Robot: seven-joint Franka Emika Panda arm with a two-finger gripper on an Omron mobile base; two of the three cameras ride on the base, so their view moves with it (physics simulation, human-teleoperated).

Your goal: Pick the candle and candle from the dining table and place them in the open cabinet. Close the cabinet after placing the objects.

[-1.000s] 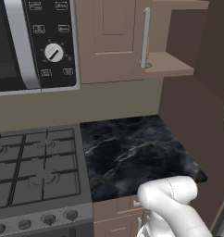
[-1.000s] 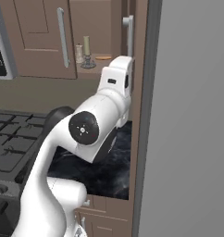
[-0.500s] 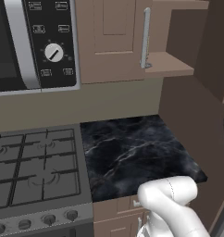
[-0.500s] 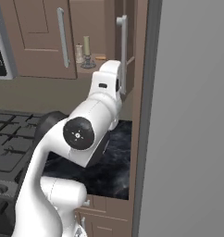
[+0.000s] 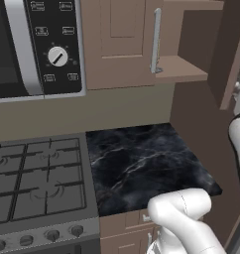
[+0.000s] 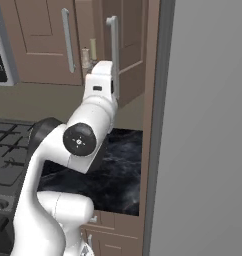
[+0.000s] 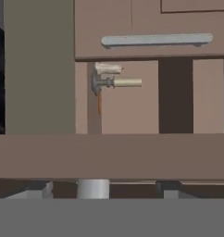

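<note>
The arm (image 6: 88, 145) is a glossy white Franka with rounded, tube-like links and smooth shell covers. At its elbow a round dark grey joint cap (image 6: 79, 140) carries a small pale mark at its centre, and a black band shows at 9 o'clock from that cap. The last link is boxier, with a small dark slot on its white face.
</note>
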